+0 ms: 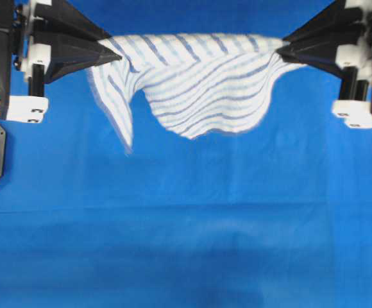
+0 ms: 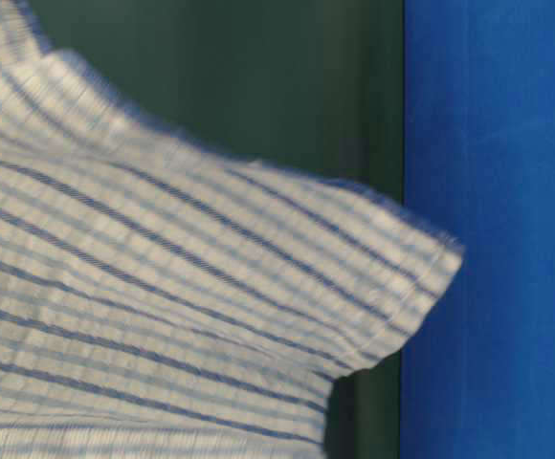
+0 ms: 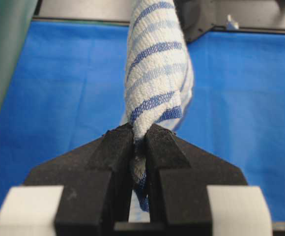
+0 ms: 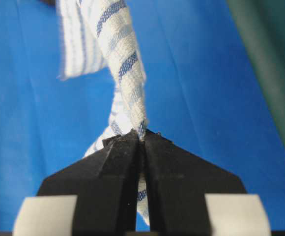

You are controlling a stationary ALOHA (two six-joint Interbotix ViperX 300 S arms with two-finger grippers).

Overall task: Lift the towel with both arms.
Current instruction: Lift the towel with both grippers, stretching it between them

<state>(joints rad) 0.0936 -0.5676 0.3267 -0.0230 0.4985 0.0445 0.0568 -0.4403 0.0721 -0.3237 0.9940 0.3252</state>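
Observation:
The towel (image 1: 199,83), white with blue-grey stripes, hangs stretched between my two grippers above the blue table covering. My left gripper (image 1: 117,56) is shut on its left corner; the left wrist view shows the twisted cloth (image 3: 155,64) pinched between the black jaws of that gripper (image 3: 139,132). My right gripper (image 1: 281,50) is shut on the right corner; the right wrist view shows the cloth (image 4: 123,59) clamped at that gripper's tips (image 4: 141,133). The towel's lower edge sags in folds. It fills the left of the table-level view (image 2: 163,316).
The plain blue table covering (image 1: 186,231) lies under the towel and spreads to the front. A dark green wall (image 2: 287,86) stands behind in the table-level view. The black arm bodies with white brackets (image 1: 27,108) sit at both side edges.

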